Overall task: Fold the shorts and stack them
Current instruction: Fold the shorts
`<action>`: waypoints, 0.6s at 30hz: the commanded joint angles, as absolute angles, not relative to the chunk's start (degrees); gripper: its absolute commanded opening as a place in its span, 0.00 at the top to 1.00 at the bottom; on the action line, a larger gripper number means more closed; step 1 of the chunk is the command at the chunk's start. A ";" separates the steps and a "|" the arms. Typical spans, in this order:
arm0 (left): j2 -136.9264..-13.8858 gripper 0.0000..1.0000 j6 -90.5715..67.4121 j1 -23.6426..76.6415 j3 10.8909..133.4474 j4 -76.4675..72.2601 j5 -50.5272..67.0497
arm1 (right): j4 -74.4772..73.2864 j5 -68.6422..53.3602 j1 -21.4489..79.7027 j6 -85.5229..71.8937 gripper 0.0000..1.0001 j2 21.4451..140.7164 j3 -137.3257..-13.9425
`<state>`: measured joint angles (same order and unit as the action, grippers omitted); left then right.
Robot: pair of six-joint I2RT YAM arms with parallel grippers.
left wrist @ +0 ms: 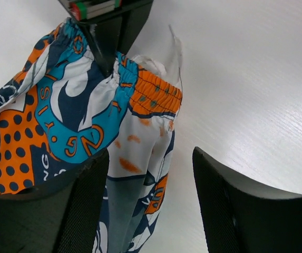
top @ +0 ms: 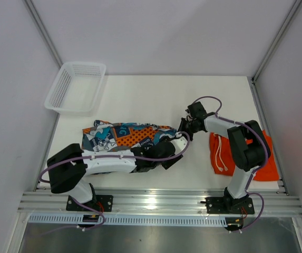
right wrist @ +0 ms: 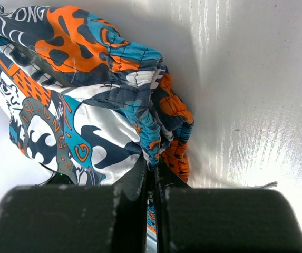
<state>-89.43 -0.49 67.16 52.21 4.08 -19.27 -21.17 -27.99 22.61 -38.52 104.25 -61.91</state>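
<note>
- Your crumpled navy-teal-orange cartoon-print fabric shorts [top: 120, 135] lie long axis left-right, waistband [left wrist: 156, 98] rightward.
- Your right claw [right wrist: 153, 169] pinches that waistband; left claw [left wrist: 151, 174] gapes, holding nothing.

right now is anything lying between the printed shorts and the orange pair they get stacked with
No loose object: only bare table lies between the printed shorts and the orange shorts. The right arm crosses that gap and overhangs the orange pair, its right gripper shut on the printed waistband.
</note>
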 commanded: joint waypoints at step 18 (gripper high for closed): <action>-102.29 0.22 1.58 68.73 54.22 2.55 -18.98 | -19.95 -33.31 21.09 -39.37 1.00 105.47 -64.16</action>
<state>-98.91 1.10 68.25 51.96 2.44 -16.82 -21.02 -31.33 21.34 -38.94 105.08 -62.13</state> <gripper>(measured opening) 0.784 0.019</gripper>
